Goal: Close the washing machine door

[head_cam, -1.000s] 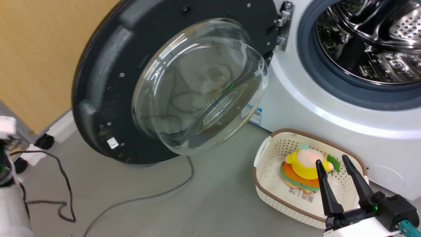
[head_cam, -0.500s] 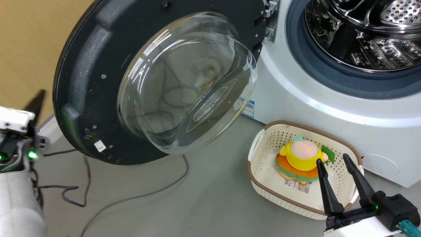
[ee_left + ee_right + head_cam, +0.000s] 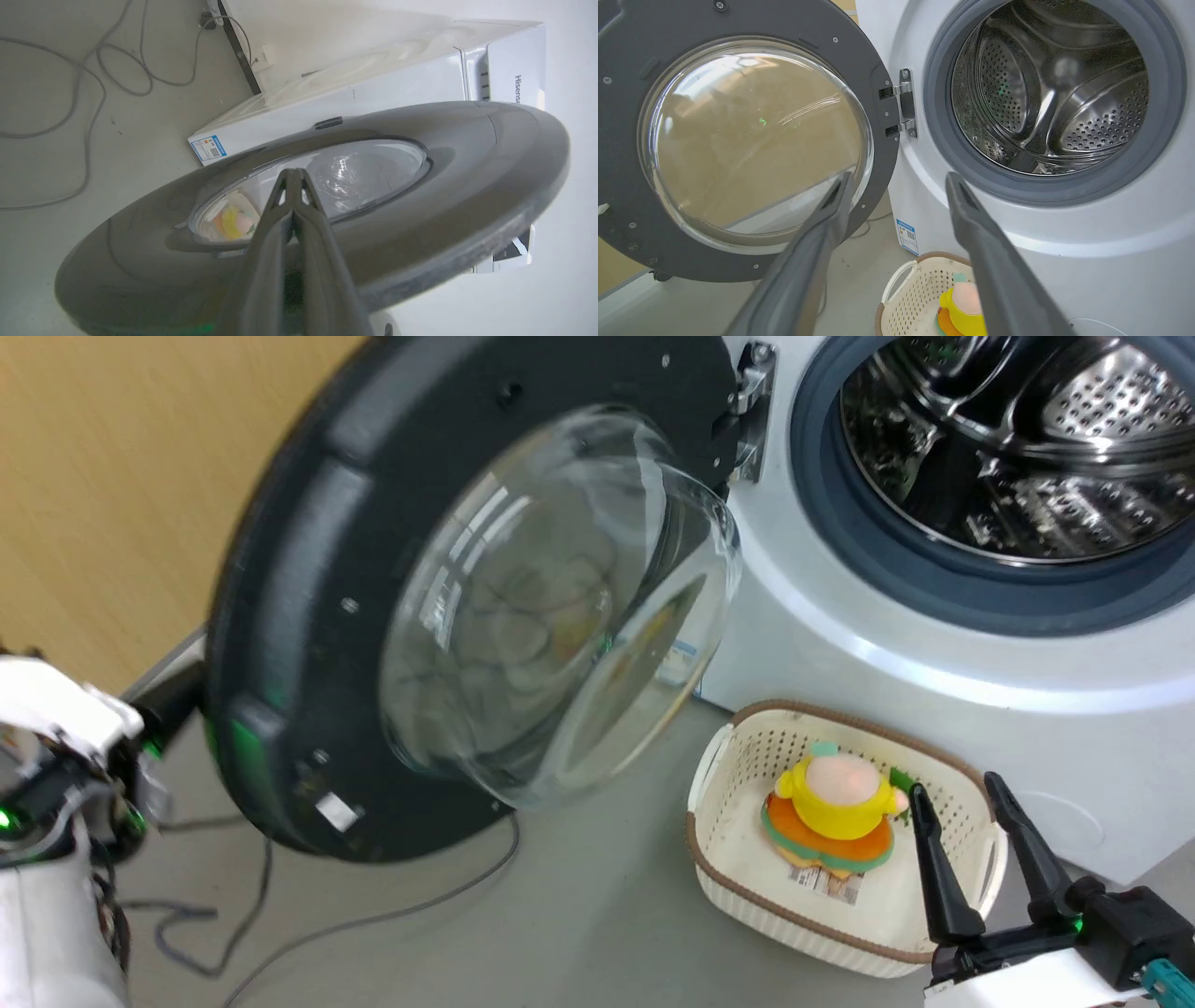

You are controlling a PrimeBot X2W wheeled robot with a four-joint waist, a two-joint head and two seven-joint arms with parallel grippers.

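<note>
The left arm reaches behind the one large round black-rimmed washing machine door (image 3: 308, 616). Its left gripper (image 3: 293, 173) has both long dark fingers pressed together with nothing between them, and they lie along the door's grey outer face; actual contact cannot be told. The right gripper (image 3: 959, 791) hangs low with its fingers spread apart and empty, pointing up over the one cream perforated basket (image 3: 709, 775). The basket holds one yellow and orange plush toy (image 3: 836, 803) and stands on the grey floor (image 3: 607, 915) just beside the one big white washing machine (image 3: 840, 644). The door stands open on its hinge beside the steel drum mouth (image 3: 1008, 448).
</note>
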